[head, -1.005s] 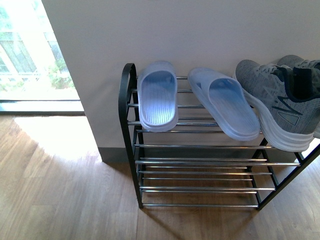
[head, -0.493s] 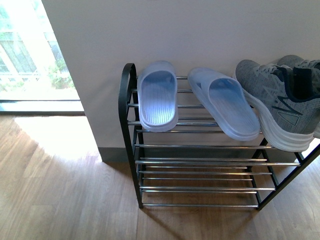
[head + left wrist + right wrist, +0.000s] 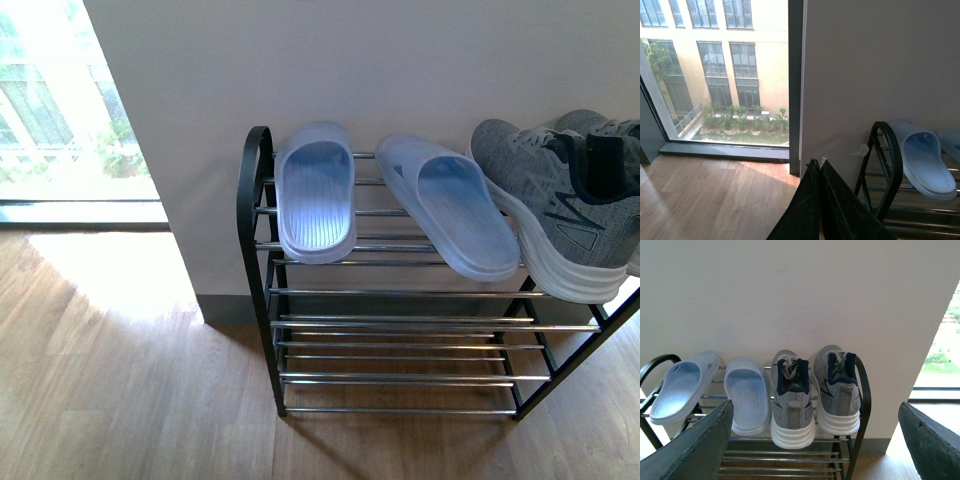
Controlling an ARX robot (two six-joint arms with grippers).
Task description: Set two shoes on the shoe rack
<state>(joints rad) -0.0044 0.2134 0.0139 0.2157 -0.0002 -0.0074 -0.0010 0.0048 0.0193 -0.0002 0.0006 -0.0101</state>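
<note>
Two shoes on shoe rack, clear of wide-apart right gripper; left gripper together.

Two light blue slippers sit side by side in front of the white wall. The left slipper points straight at the wall. The right slipper lies turned a bit, with its toe end leaning toward the left slipper. To the left of the wall is a big window with green plants outside. The wooden floor runs below the wall, and a bright patch of sun lies on it near the window.
</note>
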